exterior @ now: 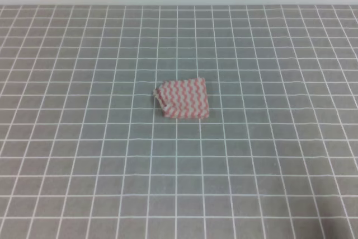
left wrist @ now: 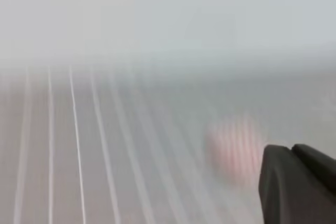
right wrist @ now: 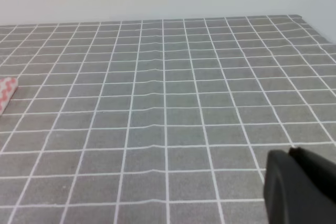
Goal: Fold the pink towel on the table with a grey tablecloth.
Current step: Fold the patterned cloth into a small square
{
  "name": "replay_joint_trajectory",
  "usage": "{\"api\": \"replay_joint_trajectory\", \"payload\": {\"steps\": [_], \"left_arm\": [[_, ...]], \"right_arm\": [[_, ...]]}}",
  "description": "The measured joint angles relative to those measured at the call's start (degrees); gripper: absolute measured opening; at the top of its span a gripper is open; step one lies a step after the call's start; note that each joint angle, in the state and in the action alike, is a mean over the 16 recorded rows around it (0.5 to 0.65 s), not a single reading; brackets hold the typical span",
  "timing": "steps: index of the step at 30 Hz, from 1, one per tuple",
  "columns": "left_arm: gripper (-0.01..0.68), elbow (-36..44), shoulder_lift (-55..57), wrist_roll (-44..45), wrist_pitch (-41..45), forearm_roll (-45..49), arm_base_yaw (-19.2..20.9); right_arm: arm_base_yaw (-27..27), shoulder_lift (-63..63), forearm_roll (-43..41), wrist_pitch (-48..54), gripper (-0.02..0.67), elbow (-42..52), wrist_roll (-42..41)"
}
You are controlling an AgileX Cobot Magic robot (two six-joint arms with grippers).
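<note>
Pink towel (exterior: 182,98) (folded small) mid grey tablecloth (exterior: 268,155).

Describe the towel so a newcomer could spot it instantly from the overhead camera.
The grey tablecloth with its white grid fills the high view. Near its middle lies the towel, a small bundle. It is the only coloured thing there: pink and white zigzag stripes, with one corner curled at its left edge.
</note>
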Motion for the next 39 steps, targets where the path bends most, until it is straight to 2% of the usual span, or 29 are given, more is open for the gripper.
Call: {"api": "replay_joint_trajectory", "payload": {"steps": [7, 12, 17, 22, 29, 39], "left_arm": [[-0.003, 11.27, -2.45, 0.21, -28.84, -0.73, 6.62], [-0.003, 21.16, -3.52, 0.27, -39.19, -1.45, 11.41], [-0.003, 27.69, -3.81, 0.45, -36.02, -2.23, 14.32], [-0.002, 30.73, -3.79, 1.40, -29.27, -2.52, 15.09], [-0.002, 31.25, -3.83, 2.85, -21.72, -2.75, 15.16], [-0.003, 31.02, -3.57, 3.59, -20.74, -2.84, 15.16]], "right_arm": [[0.01, -0.03, -0.01, -0.20, -0.017, 0.09, -0.01], [0.01, -0.03, -0.01, -0.22, -0.017, 0.09, -0.01], [0.00, 0.04, 0.00, -0.16, -0.017, 0.00, 0.00], [-0.01, 0.10, 0.01, -0.04, -0.017, -0.09, 0.00], [-0.02, 0.17, 0.03, 0.02, -0.017, -0.19, 0.01], [-0.03, 0.24, 0.10, 0.08, -0.017, -0.28, 0.01]]}}
